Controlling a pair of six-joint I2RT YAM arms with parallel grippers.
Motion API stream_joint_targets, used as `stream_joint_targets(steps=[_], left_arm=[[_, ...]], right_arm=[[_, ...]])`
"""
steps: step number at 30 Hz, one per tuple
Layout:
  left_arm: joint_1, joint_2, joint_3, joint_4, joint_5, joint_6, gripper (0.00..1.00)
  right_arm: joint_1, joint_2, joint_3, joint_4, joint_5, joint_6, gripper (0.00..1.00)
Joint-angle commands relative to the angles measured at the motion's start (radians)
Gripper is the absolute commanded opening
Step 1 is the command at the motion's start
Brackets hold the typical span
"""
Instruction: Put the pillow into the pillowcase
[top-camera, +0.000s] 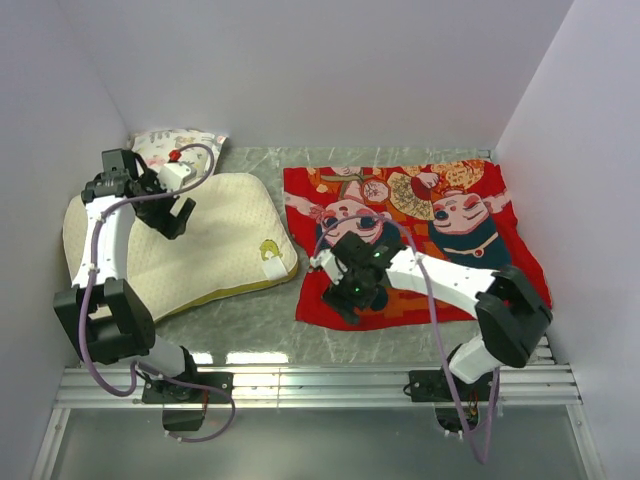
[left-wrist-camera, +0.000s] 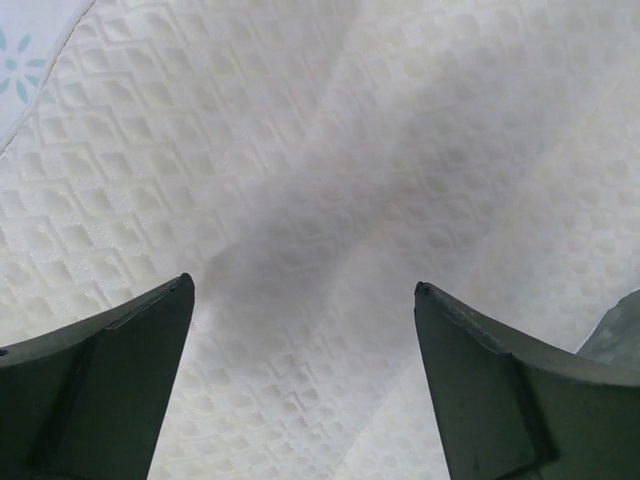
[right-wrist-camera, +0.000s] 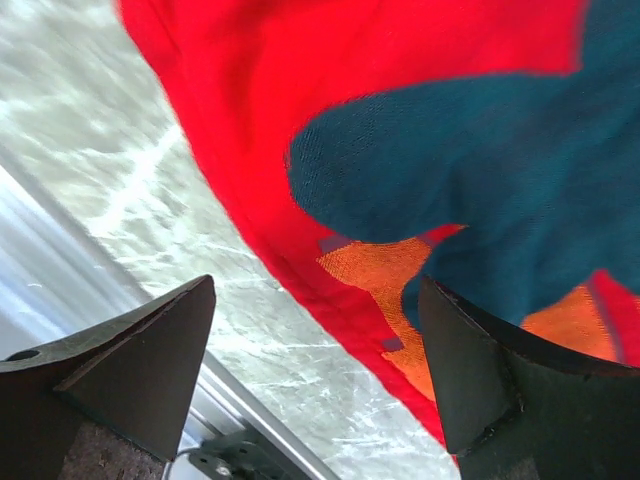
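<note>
- The grey marbled desk (top-camera: 250, 320) carries the scene. The red pillowcase (top-camera: 460, 215), printed with cartoon children, lies spread flat across its right half.
- The cream quilted pillow (top-camera: 220, 235) lies flat to the left of the pillowcase, near it but not touching and wholly outside it. Its yellow logo and white tag sit at the corner nearest the pillowcase.
- The right claw (top-camera: 352, 290) hangs over the pillowcase's near left corner, jaws wide and holding nothing. The wrist view shows the red hem crossing between its fingers.
- The left claw (top-camera: 178, 215) hovers over the middle of the pillow, toward its back edge. Its jaws are wide with nothing between them, and quilted fabric fills its wrist view.
- A small white printed pillow (top-camera: 160, 145) peeks out behind the cream one, well left of the pillowcase.
</note>
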Motion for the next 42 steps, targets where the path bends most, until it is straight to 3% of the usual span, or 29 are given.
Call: stream_joint_targets(steps=[1, 5, 6, 8, 9, 11, 12, 15, 18, 19, 20, 21, 24, 27, 29, 31, 35, 42], left_arm=[[0.004, 0.015, 0.025, 0.023, 0.053, -0.075, 0.97], [0.01, 0.015, 0.013, 0.051, 0.058, -0.115, 0.97], [0.011, 0.012, 0.011, 0.059, 0.056, -0.121, 0.97], [0.013, 0.008, 0.003, 0.074, 0.062, -0.127, 0.97], [0.013, 0.007, 0.0, 0.075, 0.062, -0.126, 0.96], [0.015, 0.002, -0.009, 0.085, 0.065, -0.126, 0.96], [0.019, 0.001, -0.012, 0.089, 0.064, -0.124, 0.96], [0.024, -0.002, -0.03, 0.1, 0.071, -0.113, 0.96], [0.031, 0.002, -0.041, 0.103, 0.079, -0.095, 0.96], [0.034, 0.008, -0.041, 0.103, 0.081, -0.095, 0.96], [0.034, 0.012, -0.035, 0.102, 0.082, -0.093, 0.96], [0.036, 0.021, -0.03, 0.099, 0.09, -0.095, 0.97], [0.038, 0.036, -0.015, 0.088, 0.105, -0.109, 0.97], [0.039, 0.044, -0.001, 0.074, 0.128, -0.126, 0.97], [0.039, 0.045, 0.002, 0.069, 0.131, -0.135, 0.97], [0.039, 0.045, 0.005, 0.069, 0.133, -0.152, 0.97], [0.047, 0.045, 0.008, 0.074, 0.15, -0.193, 0.97], [0.051, 0.061, 0.017, 0.08, 0.185, -0.248, 0.97]], right_arm=[[0.044, 0.04, -0.008, 0.031, 0.15, 0.011, 0.89], [0.042, 0.134, -0.008, 0.04, 0.198, -0.001, 0.75], [0.042, 0.152, -0.008, 0.033, 0.222, -0.008, 0.61], [0.031, 0.146, -0.031, 0.025, 0.253, -0.044, 0.47], [0.002, 0.131, -0.063, 0.017, 0.259, -0.06, 0.29], [-0.053, 0.111, -0.097, -0.021, 0.258, -0.122, 0.06], [-0.085, 0.081, -0.138, -0.036, 0.256, -0.153, 0.0], [-0.281, -0.005, -0.212, -0.081, 0.278, -0.296, 0.0], [-0.357, -0.073, -0.256, -0.144, 0.315, -0.438, 0.01], [-0.383, -0.087, -0.261, -0.168, 0.327, -0.489, 0.06], [-0.392, -0.101, -0.264, -0.179, 0.339, -0.508, 0.15], [-0.398, -0.122, -0.252, -0.194, 0.345, -0.523, 0.38], [-0.401, -0.148, -0.109, -0.262, 0.24, -0.483, 0.69], [-0.398, -0.144, 0.095, -0.284, 0.082, -0.359, 0.7], [-0.38, -0.138, 0.18, -0.227, 0.059, -0.252, 0.66], [-0.308, -0.125, 0.204, -0.158, 0.083, -0.165, 0.61], [-0.162, -0.032, 0.239, -0.096, 0.118, -0.069, 0.42], [0.019, 0.152, 0.303, -0.004, 0.262, 0.034, 0.36]])
